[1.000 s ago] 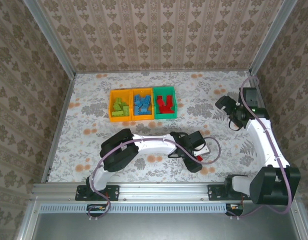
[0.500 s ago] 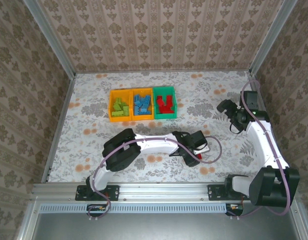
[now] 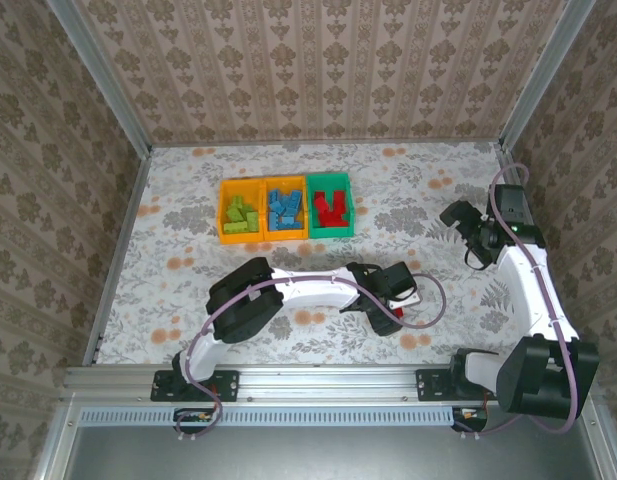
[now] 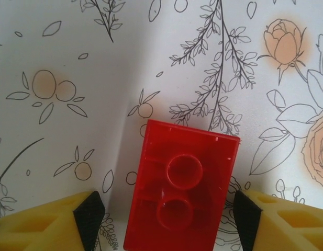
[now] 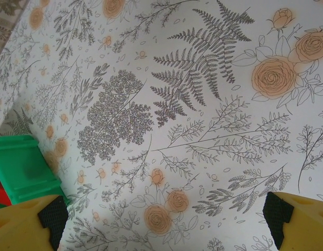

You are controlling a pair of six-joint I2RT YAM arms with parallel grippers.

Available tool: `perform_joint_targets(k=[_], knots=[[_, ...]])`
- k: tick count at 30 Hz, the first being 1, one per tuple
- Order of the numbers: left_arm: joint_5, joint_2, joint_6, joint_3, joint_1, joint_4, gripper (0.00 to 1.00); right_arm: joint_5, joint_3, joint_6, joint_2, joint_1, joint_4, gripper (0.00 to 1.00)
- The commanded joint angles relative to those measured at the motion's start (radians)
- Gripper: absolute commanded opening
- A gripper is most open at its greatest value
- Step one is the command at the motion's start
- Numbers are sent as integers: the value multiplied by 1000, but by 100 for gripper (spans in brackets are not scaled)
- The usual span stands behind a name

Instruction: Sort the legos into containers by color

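On the bench [image 3: 178, 250] the left bin [image 3: 224, 212] holds lime bricks [image 3: 238, 214], the middle bin [image 3: 284, 181] holds blue bricks [image 3: 283, 210], and the green bin [image 3: 351, 206] holds red bricks [image 3: 331, 208]. Right of the bins and nearer the arm bases, the left end effector [image 3: 386, 308] hangs low over a loose brick [image 4: 179, 188]. This red brick lies flat on the bench, well apart from the bins. The pads [image 4: 90, 217] flank it with bench showing in both gaps, so the end effector is released and grips nothing. Far right, the right end effector [image 3: 458, 215] is spread wide and empty above the bench. In the left wrist view the right-hand gap looks narrower, so on closing that pad would likely touch first and shove or twist the brick. An off-centre pinch on its smooth sides could let it slip out on the way to the green bin, or drop it among the blue bricks next door. Its long axis runs away from the wrist, along the fingers, with the far end leaning slightly right. The long sides face the pads, and two round marks line up along the upturned face.
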Motion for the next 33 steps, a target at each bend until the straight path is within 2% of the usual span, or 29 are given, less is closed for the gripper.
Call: perform_joint_targets(k=[1,12,17,19,23,26,33], knots=[[-51,28,75,19,1,-30,72,-21,-17,-17,-23,-11,-12,99],[-39,66,226,49,2,4,71,-35,-28,-14,-22,-18,-5,99],[-34,88,264,68,2,-1,67,-39,-29,-15,-22,-21,-5,99],[-26,94,269,74,4,-2,61,-39,-28,-13,-22,-21,-5,99],[-5,99,266,77,6,-7,38,-41,-26,-13,-22,-22,-7,99],[2,96,254,66,14,-10,25,-43,-27,-11,-23,-23,-7,99],[-10,32,183,27,82,-1,20,-48,-34,-9,-25,-25,-5,99]])
